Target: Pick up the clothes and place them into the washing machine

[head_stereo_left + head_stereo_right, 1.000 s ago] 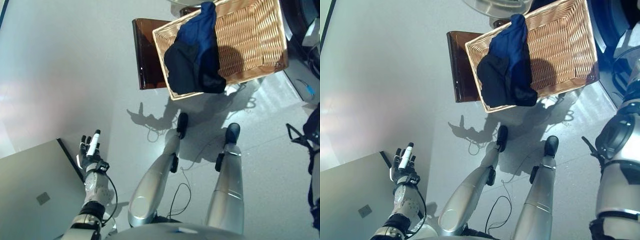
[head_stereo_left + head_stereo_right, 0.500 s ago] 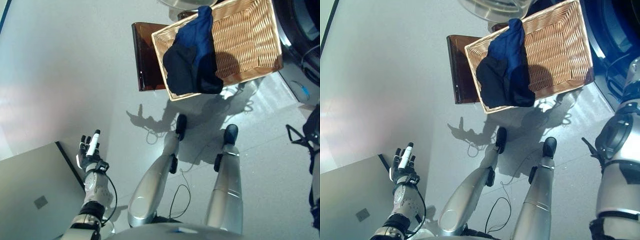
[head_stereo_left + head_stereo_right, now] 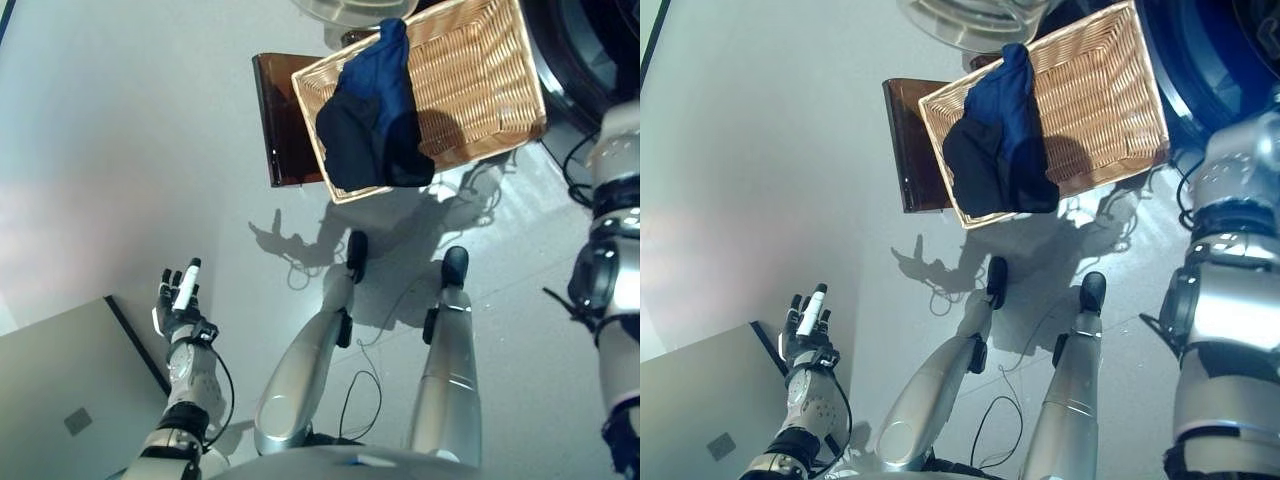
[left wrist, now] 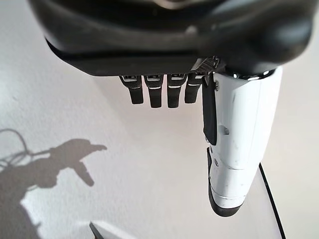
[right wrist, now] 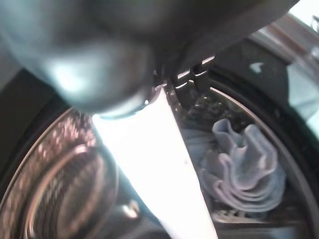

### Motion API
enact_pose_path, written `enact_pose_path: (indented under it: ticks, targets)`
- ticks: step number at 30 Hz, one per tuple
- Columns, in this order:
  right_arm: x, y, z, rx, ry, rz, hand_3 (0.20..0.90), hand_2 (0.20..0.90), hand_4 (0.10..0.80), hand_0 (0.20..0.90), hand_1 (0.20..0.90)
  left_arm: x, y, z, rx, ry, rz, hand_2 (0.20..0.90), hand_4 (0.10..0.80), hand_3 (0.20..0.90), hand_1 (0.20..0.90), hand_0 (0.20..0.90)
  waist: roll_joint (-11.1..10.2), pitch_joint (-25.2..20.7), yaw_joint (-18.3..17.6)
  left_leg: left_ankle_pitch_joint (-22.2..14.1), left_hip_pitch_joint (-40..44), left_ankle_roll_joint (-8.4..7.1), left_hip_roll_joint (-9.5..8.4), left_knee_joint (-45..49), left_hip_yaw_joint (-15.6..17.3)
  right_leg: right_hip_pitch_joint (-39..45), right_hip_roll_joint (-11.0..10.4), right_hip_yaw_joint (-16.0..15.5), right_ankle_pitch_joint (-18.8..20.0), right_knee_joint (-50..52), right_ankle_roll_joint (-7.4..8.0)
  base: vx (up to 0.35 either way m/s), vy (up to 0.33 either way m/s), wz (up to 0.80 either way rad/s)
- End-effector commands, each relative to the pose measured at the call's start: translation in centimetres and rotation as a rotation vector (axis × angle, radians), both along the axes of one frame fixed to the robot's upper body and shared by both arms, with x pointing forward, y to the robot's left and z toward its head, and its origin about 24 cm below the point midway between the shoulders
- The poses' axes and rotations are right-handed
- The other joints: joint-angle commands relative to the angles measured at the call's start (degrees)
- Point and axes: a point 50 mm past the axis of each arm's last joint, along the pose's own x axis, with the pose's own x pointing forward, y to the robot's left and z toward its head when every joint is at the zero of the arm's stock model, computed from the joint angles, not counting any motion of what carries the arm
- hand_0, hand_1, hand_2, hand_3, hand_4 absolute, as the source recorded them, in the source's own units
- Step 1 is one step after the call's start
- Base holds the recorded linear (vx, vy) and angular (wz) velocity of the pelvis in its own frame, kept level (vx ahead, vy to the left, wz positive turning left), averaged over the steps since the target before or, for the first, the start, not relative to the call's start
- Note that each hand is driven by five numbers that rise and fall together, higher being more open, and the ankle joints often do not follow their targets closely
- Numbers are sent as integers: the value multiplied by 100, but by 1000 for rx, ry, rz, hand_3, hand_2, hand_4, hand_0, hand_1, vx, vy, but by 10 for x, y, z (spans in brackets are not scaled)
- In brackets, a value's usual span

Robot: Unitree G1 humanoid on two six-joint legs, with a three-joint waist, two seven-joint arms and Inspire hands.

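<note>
Dark blue clothes (image 3: 370, 120) hang over the near rim of a wicker basket (image 3: 480, 70). My right arm reaches up at the right edge towards the washing machine's dark opening (image 3: 1200, 60); the hand itself is out of both eye views. In the right wrist view, my right hand (image 5: 154, 149) is inside the drum (image 5: 50, 174) with straight fingers holding nothing. A pale lilac cloth (image 5: 244, 159) lies crumpled in the drum past them. My left hand (image 3: 177, 300) hangs open at the lower left above the floor, its fingers (image 4: 149, 92) straight and empty.
The basket rests on a brown stool (image 3: 280, 120). A round glassy door (image 3: 970, 20) shows at the top edge beside the machine. A grey flat-topped box (image 3: 70, 400) stands at the lower left, close to my left hand.
The camera has shifted, sliding the basket left in view. My right arm has come further into view at the right, raised towards the machine. The left hand has not moved.
</note>
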Motion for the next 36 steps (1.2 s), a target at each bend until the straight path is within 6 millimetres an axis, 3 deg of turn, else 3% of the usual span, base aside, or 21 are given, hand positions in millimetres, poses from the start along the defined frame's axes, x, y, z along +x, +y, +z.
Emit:
enact_pose_path:
  ticks: [1, 8, 9, 11, 12, 20, 36]
  targets:
    - [-14, 3, 25, -382, 26, -84, 900, 900, 800, 900, 900, -27, 35, -5, 103, 45, 138, 900, 800, 900, 900, 900, 25, -730, 10, -341, 178, -603, 132, -7, 159, 458, 431, 146, -236, -249, -237, -18, -3, -9]
    - [2, 44, 1, -513, 108, -1, 900, 900, 800, 900, 900, -25, 33, 1, 107, 21, 122, 900, 800, 900, 900, 900, -169, -614, -99, -365, 109, -596, 160, 98, 162, 550, 452, 96, -134, -392, -252, -8, -11, -6]
    - [6, 57, -8, -509, 103, 38, 900, 900, 800, 900, 900, -24, 33, 1, 108, 25, 127, 900, 800, 900, 900, 900, -235, -590, -112, -365, 106, -588, 177, 95, 157, 588, 468, 90, -125, -449, -266, 0, 0, 0]
    - [7, 63, -14, -513, 111, 52, 900, 900, 800, 900, 900, -24, 33, 0, 107, 29, 127, 900, 800, 900, 900, 900, -273, -575, -117, -367, 111, -585, 185, 107, 158, 614, 475, 82, -115, -467, -268, 3, -9, -3]
    - [11, 77, -27, -535, 134, 98, 900, 900, 800, 900, 900, -23, 31, 0, 102, 32, 128, 900, 800, 900, 900, 900, -343, -545, -136, -372, 109, -581, 201, 148, 145, 658, 493, 73, -111, -482, -280, 5, -12, -5]
    - [15, 113, -54, -589, 174, 199, 900, 900, 800, 900, 900, -19, 30, 5, 109, 14, 129, 900, 800, 900, 900, 900, -540, -468, -170, -400, 156, -573, 236, 232, 99, 817, 520, -5, -106, -539, -314, 1, -4, 0]
    - [22, 180, -56, -788, 176, 379, 900, 900, 800, 900, 900, -6, 26, 17, 137, -22, 111, 900, 800, 900, 900, 900, -773, -322, -91, -367, 317, -573, 258, 166, 24, 1076, 491, -108, -44, -748, -302, 1, 2, 1]
